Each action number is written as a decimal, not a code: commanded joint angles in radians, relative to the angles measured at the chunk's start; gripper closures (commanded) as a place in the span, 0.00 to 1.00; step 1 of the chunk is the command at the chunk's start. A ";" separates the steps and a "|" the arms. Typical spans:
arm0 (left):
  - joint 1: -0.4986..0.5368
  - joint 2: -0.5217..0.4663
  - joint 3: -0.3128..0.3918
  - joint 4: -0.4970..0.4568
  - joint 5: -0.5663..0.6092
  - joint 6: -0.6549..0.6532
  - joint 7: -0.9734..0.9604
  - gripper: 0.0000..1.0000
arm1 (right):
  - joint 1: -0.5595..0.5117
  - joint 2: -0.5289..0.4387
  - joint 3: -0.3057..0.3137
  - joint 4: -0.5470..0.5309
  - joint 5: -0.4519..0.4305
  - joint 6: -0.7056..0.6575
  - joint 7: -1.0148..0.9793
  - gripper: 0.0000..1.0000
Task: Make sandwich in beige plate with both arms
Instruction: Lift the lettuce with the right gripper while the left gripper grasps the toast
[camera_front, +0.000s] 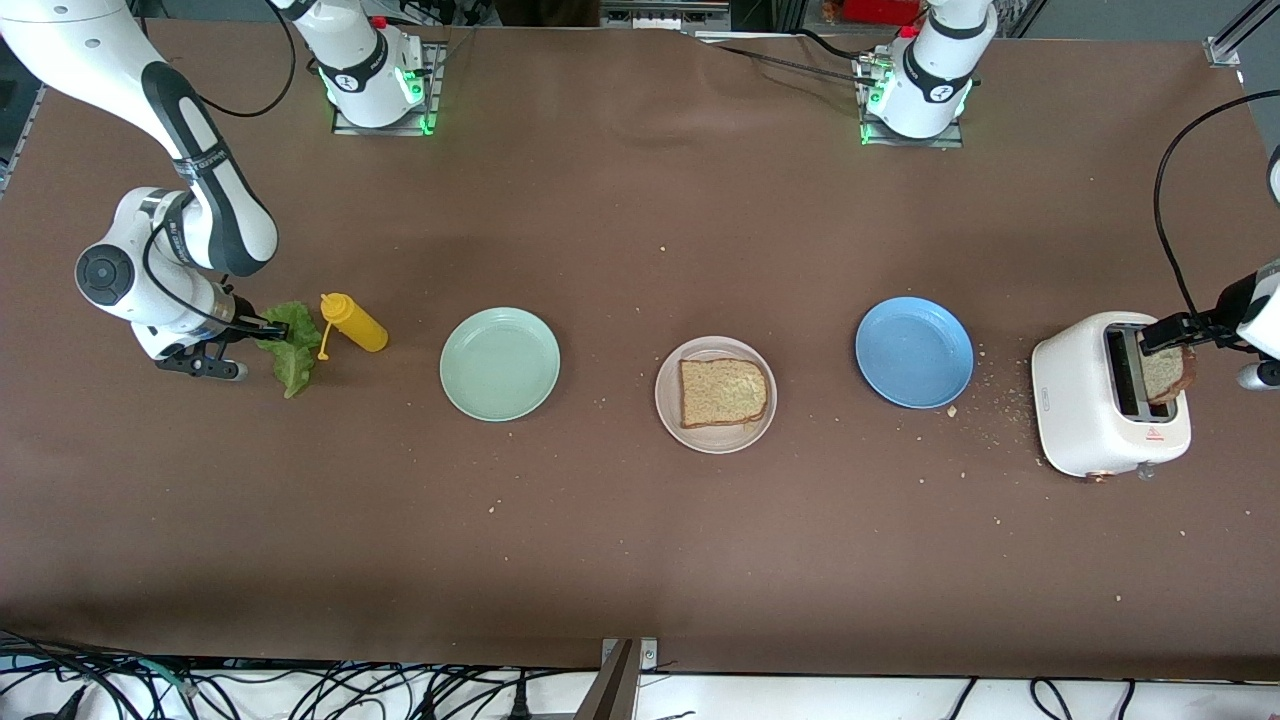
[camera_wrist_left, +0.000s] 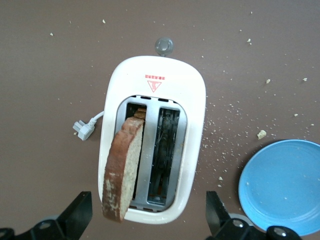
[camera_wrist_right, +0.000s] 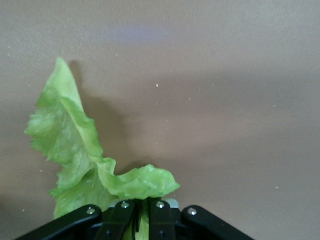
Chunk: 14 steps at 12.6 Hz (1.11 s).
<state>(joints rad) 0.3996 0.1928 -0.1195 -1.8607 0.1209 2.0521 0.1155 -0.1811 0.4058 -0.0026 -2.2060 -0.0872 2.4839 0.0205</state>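
From the front you see one toast slice (camera_front: 724, 392) on the beige plate (camera_front: 672, 412), while your left wrist view shows the left gripper (camera_wrist_left: 149, 216) spread wide over the toaster (camera_wrist_left: 192, 97), and your right wrist view shows the right gripper (camera_wrist_right: 142, 212) pinched on the lettuce leaf (camera_wrist_right: 75, 140).

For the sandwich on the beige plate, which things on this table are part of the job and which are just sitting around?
Part of the job:
- beige plate, toast slice on it
- lettuce leaf, pinched by the right gripper
- second toast slice leaning out of the toaster, the open left gripper over it

Just lying about:
- mint-green plate
- blue plate
- yellow squeeze bottle
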 joint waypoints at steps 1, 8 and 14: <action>0.041 -0.026 -0.012 -0.035 0.036 0.037 0.067 0.00 | -0.020 -0.030 0.035 0.072 -0.019 -0.130 -0.013 1.00; 0.045 -0.015 -0.011 -0.025 0.036 0.040 0.069 0.00 | -0.020 -0.047 0.108 0.457 0.041 -0.676 -0.001 1.00; 0.058 0.022 -0.009 -0.005 0.036 0.062 0.069 0.00 | -0.020 -0.045 0.252 0.732 0.259 -0.925 0.150 1.00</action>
<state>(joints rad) 0.4414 0.1984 -0.1214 -1.8750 0.1209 2.0893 0.1734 -0.1838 0.3463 0.1908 -1.5454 0.1158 1.6051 0.1258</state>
